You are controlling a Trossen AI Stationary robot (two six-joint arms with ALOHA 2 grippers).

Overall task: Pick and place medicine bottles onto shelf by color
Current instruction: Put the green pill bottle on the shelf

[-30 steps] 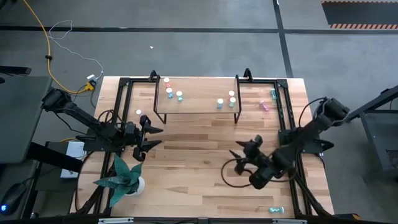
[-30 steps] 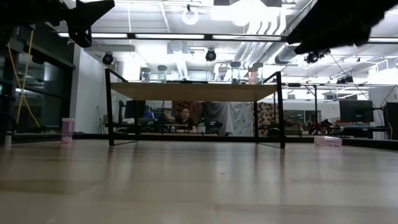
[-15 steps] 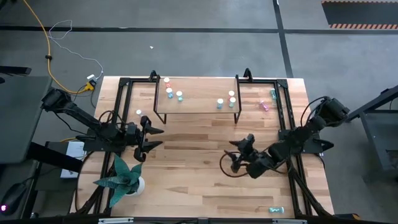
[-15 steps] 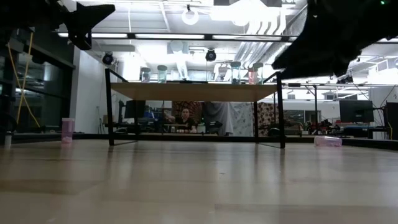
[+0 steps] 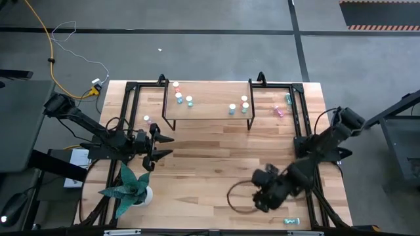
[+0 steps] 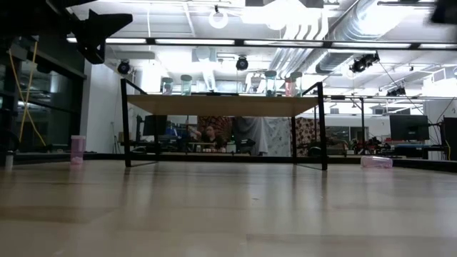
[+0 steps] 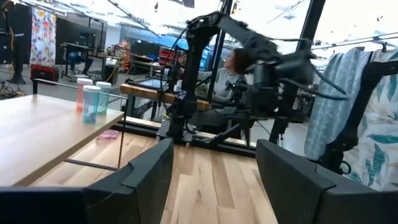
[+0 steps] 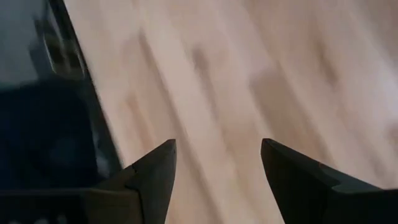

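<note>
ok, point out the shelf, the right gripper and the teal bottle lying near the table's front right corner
shelf (image 5: 210, 105): high view, bare wood top.
right gripper (image 5: 257, 204): high view, midway between its open fingertips.
teal bottle (image 5: 291, 221): high view, middle of its body, lying flat.

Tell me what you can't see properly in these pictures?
- High view: bottles on the shelf are too small to count surely.
- Right wrist view: the table is blurred.
- Low view: right gripper cut off by the top edge.
- High view: right gripper is dark, its fingers unclear.
</note>
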